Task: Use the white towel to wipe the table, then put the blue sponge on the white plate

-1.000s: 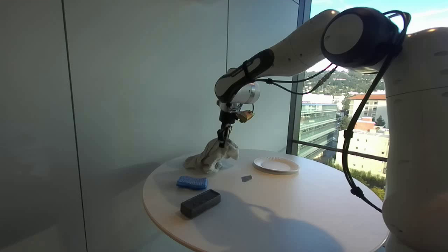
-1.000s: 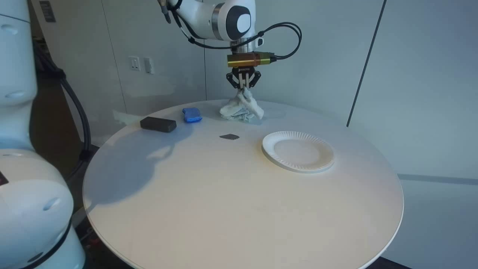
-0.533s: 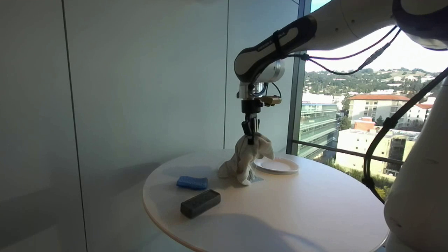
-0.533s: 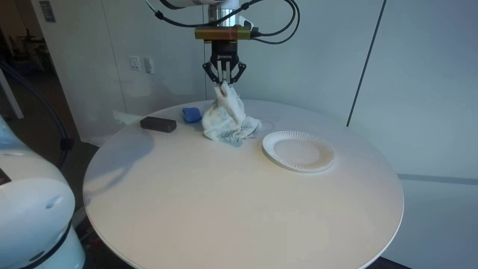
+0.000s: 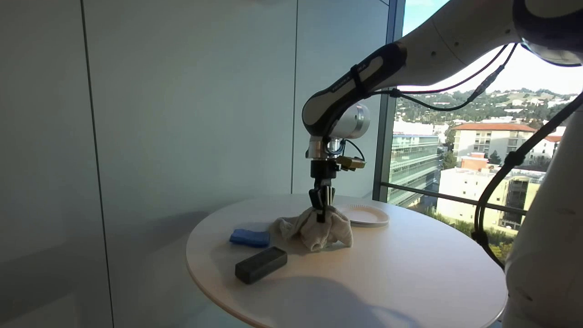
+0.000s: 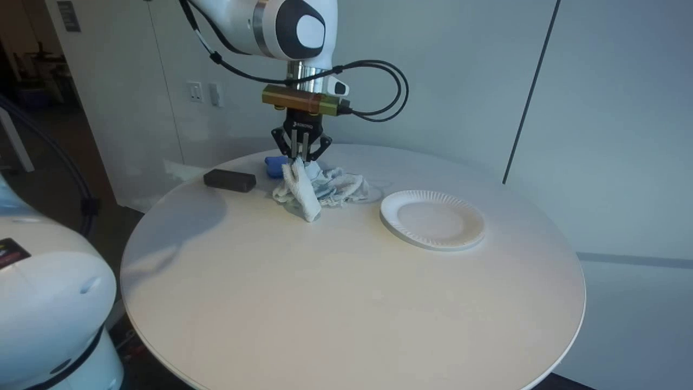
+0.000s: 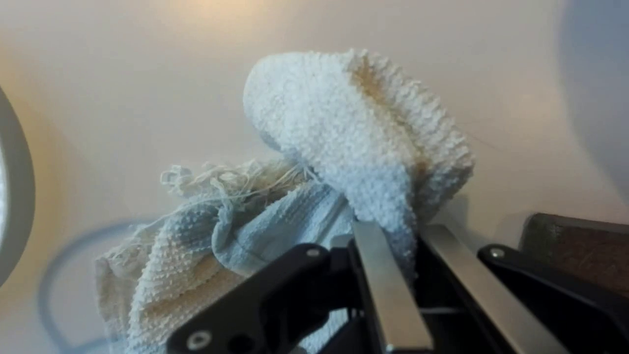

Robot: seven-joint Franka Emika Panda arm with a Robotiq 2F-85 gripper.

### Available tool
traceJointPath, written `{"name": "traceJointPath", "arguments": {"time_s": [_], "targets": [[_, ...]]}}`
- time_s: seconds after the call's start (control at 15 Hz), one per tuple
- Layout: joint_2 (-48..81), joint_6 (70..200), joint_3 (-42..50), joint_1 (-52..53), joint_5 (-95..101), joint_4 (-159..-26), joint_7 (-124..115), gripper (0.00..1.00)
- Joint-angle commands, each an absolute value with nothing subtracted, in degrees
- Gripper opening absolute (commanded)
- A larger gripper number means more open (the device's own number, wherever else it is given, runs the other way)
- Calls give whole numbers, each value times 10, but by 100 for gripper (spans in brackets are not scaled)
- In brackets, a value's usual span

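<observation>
The white towel (image 5: 334,232) lies bunched on the round table (image 5: 410,259), its top pinched in my gripper (image 5: 322,216). The towel also shows in an exterior view (image 6: 303,192) and in the wrist view (image 7: 319,118), where a fold runs up between the fingers (image 7: 388,280) and brown stains show. My gripper is shut on this fold, low over the table. The blue sponge (image 5: 249,238) lies beside the towel; in an exterior view the sponge (image 6: 274,167) is partly hidden behind gripper and towel. The white plate (image 6: 433,219) stands apart from the towel.
A dark oblong block (image 5: 261,265) lies near the sponge; its end shows in the wrist view (image 7: 580,250). A faint ring mark (image 7: 54,290) is on the table beside the towel. A wall stands behind the table, with a window (image 5: 478,150) at one side.
My gripper carried the towel across the table, raised, then lowered it, so the towel now lies bunched. A small grey patch seen earlier on the table is now covered.
</observation>
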State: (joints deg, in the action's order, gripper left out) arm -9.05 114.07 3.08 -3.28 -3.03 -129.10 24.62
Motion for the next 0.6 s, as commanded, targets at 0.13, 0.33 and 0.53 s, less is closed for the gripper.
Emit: {"name": "traceJointPath", "arguments": {"time_s": [0.13,0.33,0.53], "targets": [[16,1230,53,-40,-78,-1288,246,9],[19,1263,52,-45,-83,-1270,239,9],[9,1317,51,-45,-11,-1236,222,9]]}}
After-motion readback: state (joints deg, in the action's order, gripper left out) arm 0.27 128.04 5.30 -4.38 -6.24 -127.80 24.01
